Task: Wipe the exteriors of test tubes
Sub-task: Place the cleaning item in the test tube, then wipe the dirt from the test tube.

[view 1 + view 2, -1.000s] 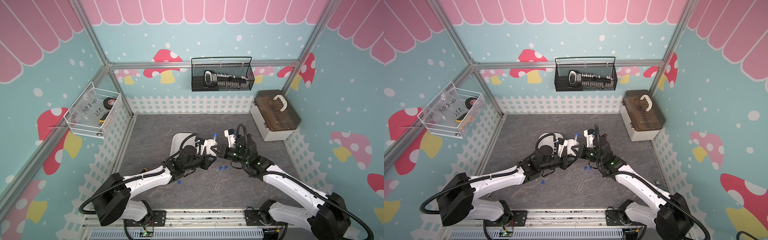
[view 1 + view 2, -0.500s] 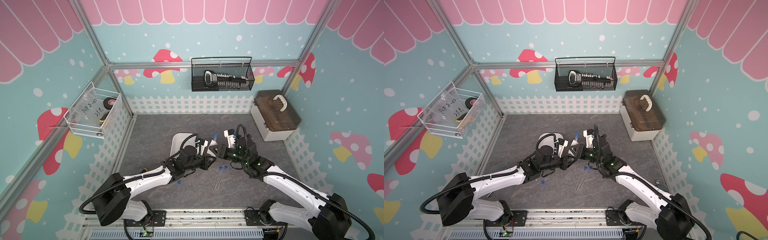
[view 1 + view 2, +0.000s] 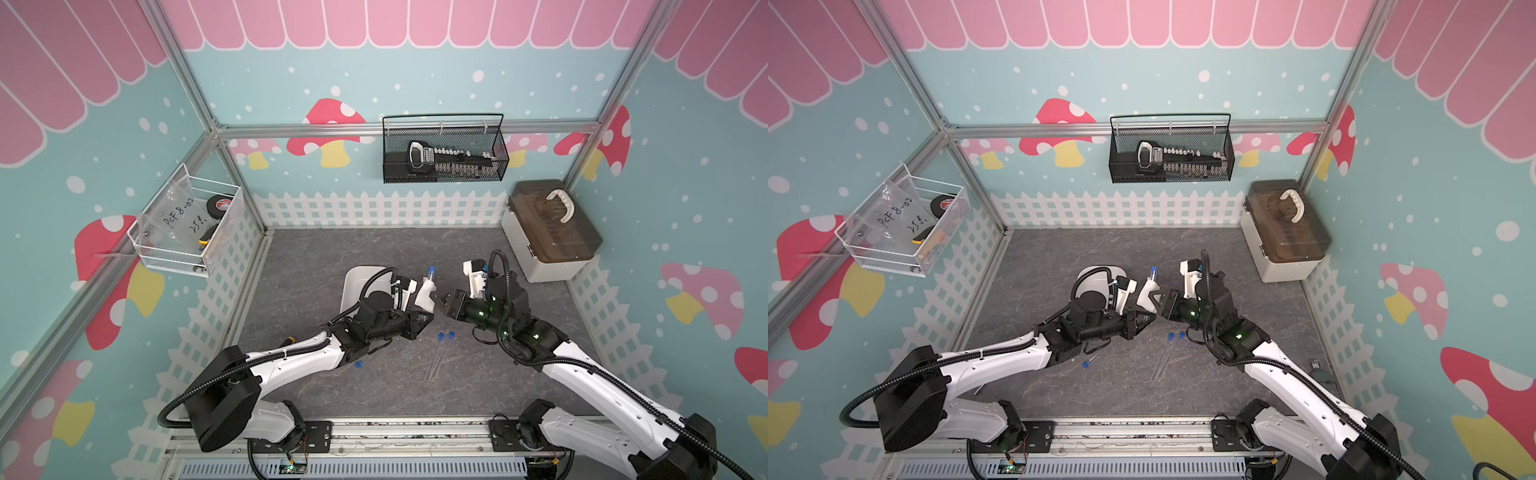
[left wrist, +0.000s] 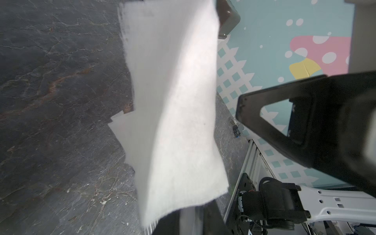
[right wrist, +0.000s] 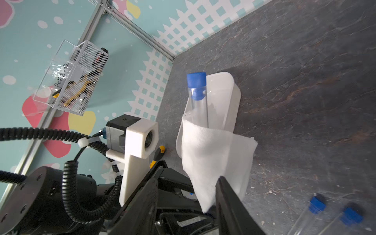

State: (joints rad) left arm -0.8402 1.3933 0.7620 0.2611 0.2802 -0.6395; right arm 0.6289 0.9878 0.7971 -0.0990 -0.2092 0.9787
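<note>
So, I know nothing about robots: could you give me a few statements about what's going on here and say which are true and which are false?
1. The left end effector grips a white cloth wrapped around a test tube. True.
2. That tube's blue cap points downward. False: the cap sticks up out of the cloth.
3. On the grey table, two test tubes lie side by side. True.
4. The right end effector is clamped on the cloth. False: its jaws stand open beside the cloth.
5. A black wire basket hangs on the back wall. True.
</note>
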